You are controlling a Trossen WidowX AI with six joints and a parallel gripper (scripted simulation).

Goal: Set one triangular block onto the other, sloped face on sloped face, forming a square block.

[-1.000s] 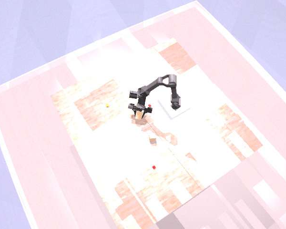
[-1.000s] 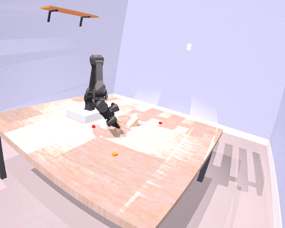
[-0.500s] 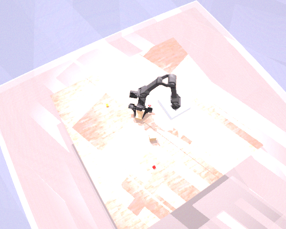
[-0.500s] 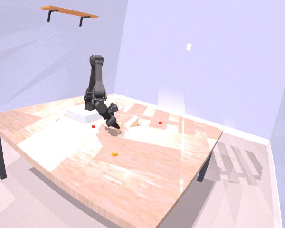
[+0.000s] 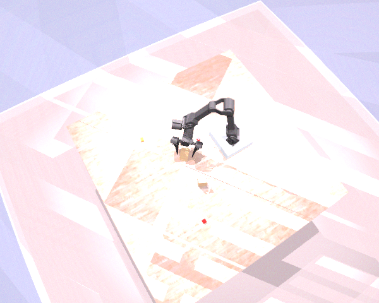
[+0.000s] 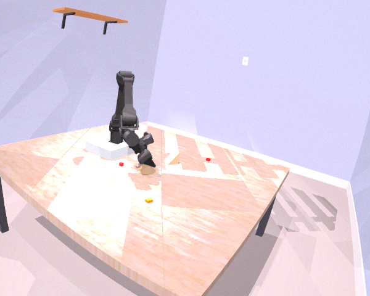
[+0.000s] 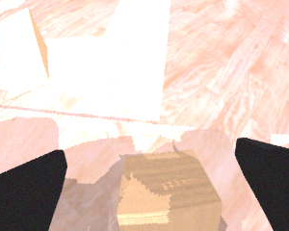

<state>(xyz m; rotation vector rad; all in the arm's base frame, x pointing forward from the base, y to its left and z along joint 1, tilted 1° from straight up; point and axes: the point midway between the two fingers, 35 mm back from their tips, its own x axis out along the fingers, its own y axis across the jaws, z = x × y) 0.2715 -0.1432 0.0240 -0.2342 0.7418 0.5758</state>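
Observation:
One tan triangular block (image 5: 184, 154) (image 6: 148, 169) (image 7: 169, 188) rests on the table below my gripper, between the widely spread fingers but touching neither in the wrist view. My gripper (image 5: 184, 155) (image 6: 152, 166) (image 7: 152, 154) is open and empty, tilted, with its tips just above or beside the block. The other triangular block (image 5: 202, 184) (image 6: 173, 158) (image 7: 20, 48) stands apart on the table, with its slope visible in the exterior view and its pale face at the upper left of the wrist view. The two blocks do not touch.
A small red cube (image 5: 204, 221) (image 6: 208, 159) lies beyond the second block. Another red piece (image 5: 198, 139) (image 6: 121, 164) lies near the arm's white base (image 5: 228, 154) (image 6: 110, 154). A small yellow-orange piece (image 5: 142, 139) (image 6: 148, 200) lies off to one side. Bright light patches blur the table.

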